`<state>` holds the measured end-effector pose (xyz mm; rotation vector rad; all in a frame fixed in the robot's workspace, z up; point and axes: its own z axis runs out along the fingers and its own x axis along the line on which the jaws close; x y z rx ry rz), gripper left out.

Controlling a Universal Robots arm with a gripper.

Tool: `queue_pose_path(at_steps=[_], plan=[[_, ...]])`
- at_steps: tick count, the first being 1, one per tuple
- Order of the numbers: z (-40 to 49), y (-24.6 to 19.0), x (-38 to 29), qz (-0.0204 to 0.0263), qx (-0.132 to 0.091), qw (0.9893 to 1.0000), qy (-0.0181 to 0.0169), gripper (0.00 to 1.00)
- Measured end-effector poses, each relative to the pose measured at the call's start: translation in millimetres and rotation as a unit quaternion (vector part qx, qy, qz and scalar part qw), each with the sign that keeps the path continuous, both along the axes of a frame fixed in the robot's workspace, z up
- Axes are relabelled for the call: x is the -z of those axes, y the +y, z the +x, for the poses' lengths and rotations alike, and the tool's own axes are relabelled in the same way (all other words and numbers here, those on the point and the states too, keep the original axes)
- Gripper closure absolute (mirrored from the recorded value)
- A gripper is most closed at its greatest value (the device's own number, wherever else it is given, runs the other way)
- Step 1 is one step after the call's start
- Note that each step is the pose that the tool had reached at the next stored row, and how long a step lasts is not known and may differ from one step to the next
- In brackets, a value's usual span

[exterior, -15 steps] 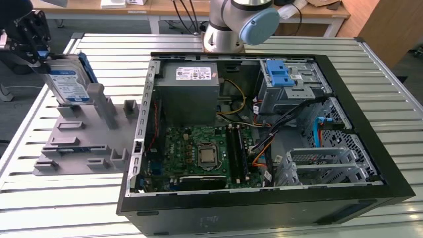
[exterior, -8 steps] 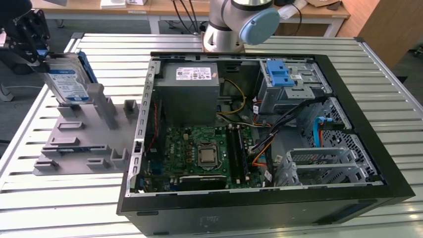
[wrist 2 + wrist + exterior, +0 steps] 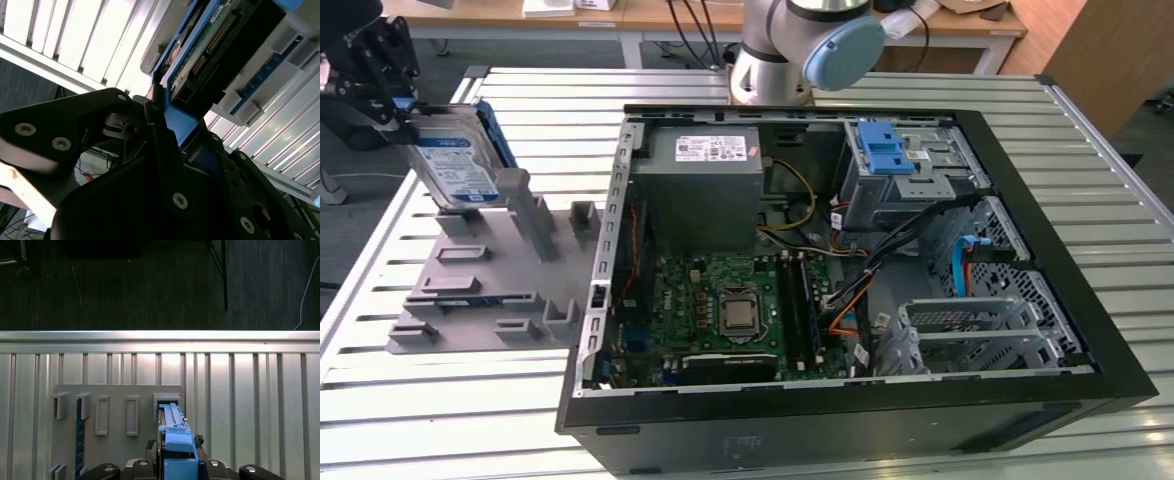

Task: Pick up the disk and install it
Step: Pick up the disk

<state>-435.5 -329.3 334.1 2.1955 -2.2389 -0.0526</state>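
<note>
The disk (image 3: 454, 160), a silver drive with a blue-and-white label in a blue carrier frame, stands on edge at the back of the grey holder rack (image 3: 480, 270), at the exterior view's left. My gripper (image 3: 394, 95) is at its upper end, shut on it. In the first wrist view the disk's blue frame (image 3: 175, 440) sits between my fingers, its far end at a rack slot (image 3: 167, 400). The second wrist view shows the disk's circuit-board side (image 3: 210, 45) and a black finger (image 3: 155, 125) pressed against the blue frame. Whether the disk still rests in the slot, I cannot tell.
An open computer case (image 3: 1067, 300) lies on the slatted metal table (image 3: 454, 400), to the right of the rack. Inside are a grey power-supply box (image 3: 707, 170), a motherboard (image 3: 734, 310), a blue latch on a metal cage (image 3: 887, 150) and loose cables. The arm's base (image 3: 781, 50) stands behind the case.
</note>
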Motion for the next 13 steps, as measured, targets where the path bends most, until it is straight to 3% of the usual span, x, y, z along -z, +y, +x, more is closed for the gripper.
queue_pose_path(at_steps=[13], plan=[[0.0, 0.0, -5.5, 0.0000, 0.000, 1.0000, 0.0000, 0.63]])
